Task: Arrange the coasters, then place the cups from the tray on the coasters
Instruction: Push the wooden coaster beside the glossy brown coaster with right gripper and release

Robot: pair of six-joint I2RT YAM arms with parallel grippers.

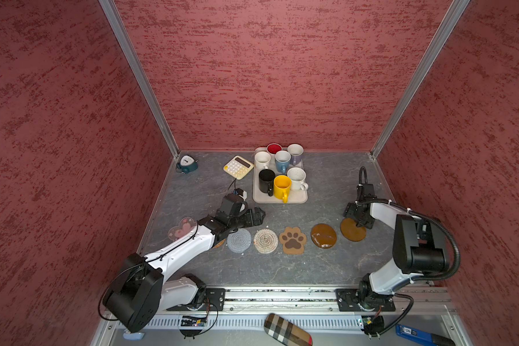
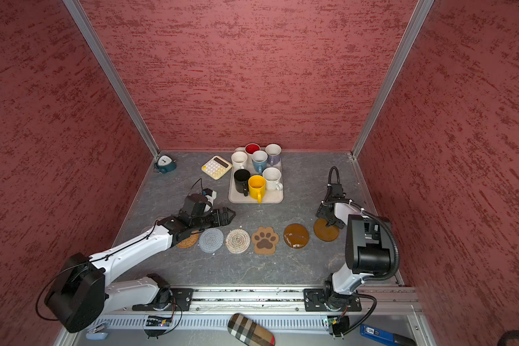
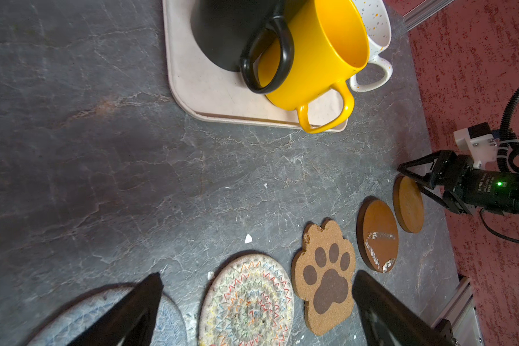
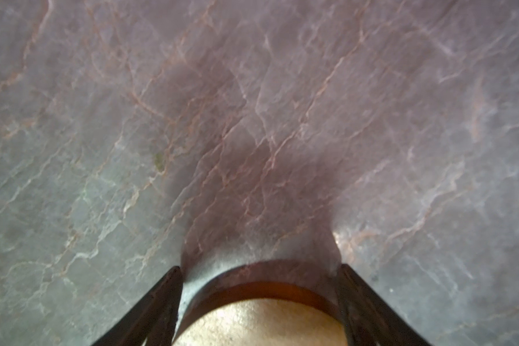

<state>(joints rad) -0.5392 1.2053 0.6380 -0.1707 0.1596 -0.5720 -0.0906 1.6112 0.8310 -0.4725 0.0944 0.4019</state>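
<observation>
The left gripper [image 3: 258,274] gaped empty; the right gripper [image 4: 259,266] straddled a brown disc [image 4: 261,323], mostly cut off between its jaws, perhaps pinched, I couldn't tell.

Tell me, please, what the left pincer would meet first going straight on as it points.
Probably the bare table top, between the tray and the row of coasters.
</observation>
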